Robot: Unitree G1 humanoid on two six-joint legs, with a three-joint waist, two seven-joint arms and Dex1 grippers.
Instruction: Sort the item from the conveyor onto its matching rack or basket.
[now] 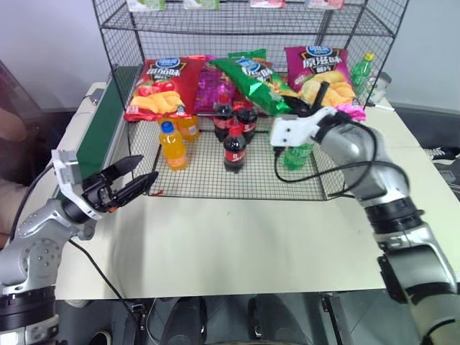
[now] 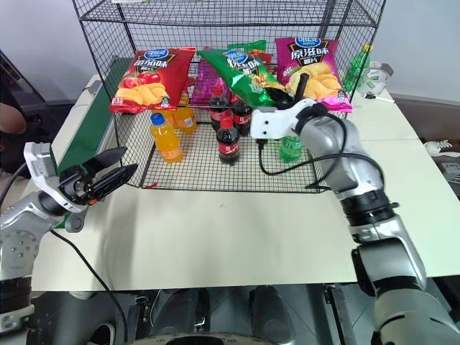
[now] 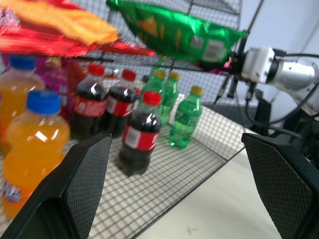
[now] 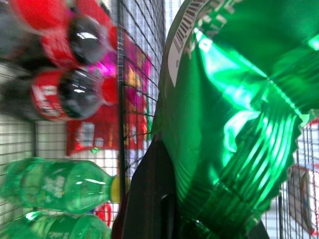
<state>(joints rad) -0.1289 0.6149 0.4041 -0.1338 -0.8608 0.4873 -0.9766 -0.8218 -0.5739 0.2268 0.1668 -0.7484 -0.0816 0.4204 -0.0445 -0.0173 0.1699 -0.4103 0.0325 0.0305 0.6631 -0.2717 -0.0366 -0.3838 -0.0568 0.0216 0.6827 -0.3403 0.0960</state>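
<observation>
The item, a glossy green chip bag [image 1: 251,81], hangs tilted at the rack's [image 1: 287,181] middle tier, between a red chip bag [image 1: 162,86] and a magenta one [image 1: 321,72]. My right gripper [image 1: 314,100] is shut on the bag's crimped end [image 4: 234,164], reaching in from the right. My left gripper [image 1: 146,169] stands open with nothing between its fingers, just off the rack's front left corner and beside the conveyor [image 1: 100,126]. In the left wrist view the green bag [image 3: 174,32] sits above the bottles.
On the rack's lower wire shelf stand orange drink bottles [image 1: 172,146], cola bottles [image 1: 234,147] and green soda bottles [image 1: 295,154]. A purple bag [image 1: 212,90] lies behind the green one. The pale table [image 1: 237,237] spreads in front of the rack.
</observation>
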